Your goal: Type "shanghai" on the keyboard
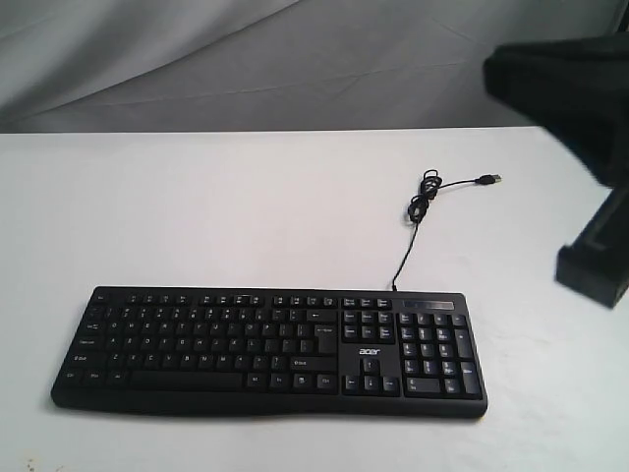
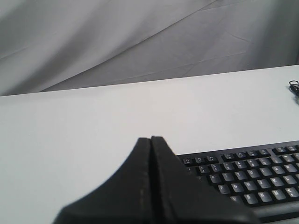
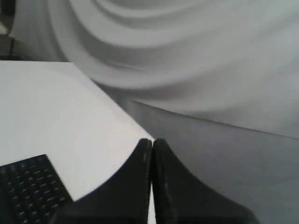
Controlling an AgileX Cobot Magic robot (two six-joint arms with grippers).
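The black keyboard (image 1: 270,349) with white legends and an acer logo lies flat near the table's front edge; its thin cable (image 1: 418,211) runs back to a loose USB plug (image 1: 488,179). The left wrist view shows my left gripper (image 2: 151,138) shut, empty, held short of the keyboard's (image 2: 252,175) left end; it is out of the exterior view. My right gripper (image 3: 152,141) is shut too, empty, off to the keyboard's (image 3: 30,189) right near the table edge. In the exterior view only a blurred black part of the right arm (image 1: 570,88) shows at the upper right.
The keyboard rests on a white table (image 1: 246,206). A grey draped cloth (image 1: 246,59) hangs behind it. A black block of the right arm (image 1: 595,256) moves high above the table.
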